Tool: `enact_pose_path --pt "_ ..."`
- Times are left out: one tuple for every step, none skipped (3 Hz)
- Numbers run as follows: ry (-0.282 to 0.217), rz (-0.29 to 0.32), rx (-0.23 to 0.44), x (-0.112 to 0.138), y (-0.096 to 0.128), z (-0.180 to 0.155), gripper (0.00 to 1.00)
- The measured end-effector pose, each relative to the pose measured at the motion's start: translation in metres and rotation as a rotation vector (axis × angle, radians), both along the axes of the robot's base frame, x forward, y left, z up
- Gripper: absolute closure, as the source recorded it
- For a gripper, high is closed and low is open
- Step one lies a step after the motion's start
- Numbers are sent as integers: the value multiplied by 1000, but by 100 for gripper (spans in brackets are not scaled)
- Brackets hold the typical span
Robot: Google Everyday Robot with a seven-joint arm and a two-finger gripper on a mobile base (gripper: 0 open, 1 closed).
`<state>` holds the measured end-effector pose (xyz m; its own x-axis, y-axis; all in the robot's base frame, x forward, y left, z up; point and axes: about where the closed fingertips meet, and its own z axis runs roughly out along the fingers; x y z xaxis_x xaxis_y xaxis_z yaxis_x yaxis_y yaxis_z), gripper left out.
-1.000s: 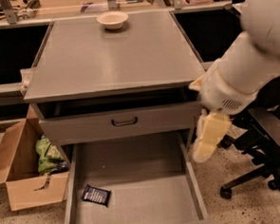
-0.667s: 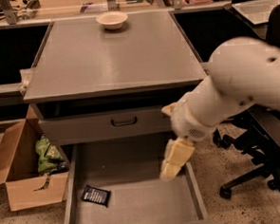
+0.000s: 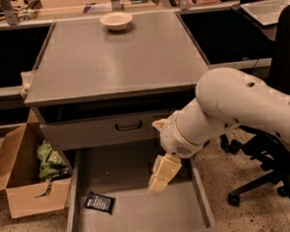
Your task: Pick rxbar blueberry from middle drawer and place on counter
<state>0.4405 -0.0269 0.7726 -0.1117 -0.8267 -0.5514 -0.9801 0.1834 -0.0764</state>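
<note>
The rxbar blueberry (image 3: 99, 202) is seen lying flat on the floor of the middle drawer (image 3: 141, 214), in the front-left part, near the left wall. Its long axis is set roughly left to right, tilted so the left end points toward the back of the drawer and the right end toward the open front. White print is visible on the dark wrapper, too small to be read.

The drawer is pulled fully out below a slightly open drawer front (image 3: 87, 134) fitted with a black handle (image 3: 128, 125). Above it, the grey counter (image 3: 117, 60) is lit with a soft sheen, and a pale bowl (image 3: 116, 20) is placed near its back edge. A light wooden bench (image 3: 69, 2) is seen behind. An open cardboard box (image 3: 19, 194) holding a green bag (image 3: 49, 160) is set on the speckled floor (image 3: 249, 215) left of the cabinet. A black office chair (image 3: 274, 179) is parked to the right.

The gripper (image 3: 157, 187) is held over the middle of the drawer, pointing down and left, well apart from the bar. It is open; the bar is not held by it.

Compared with 0.7 s ago, the gripper is shifted left and a little lower, farther from the right drawer wall. The bar, bowl and box are unchanged.
</note>
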Motion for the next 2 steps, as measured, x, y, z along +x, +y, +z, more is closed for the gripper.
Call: enact_pose_path --pt "76 -18 -15 5 23 -79 0" --pt "134 -27 1 3 50 -166 0"
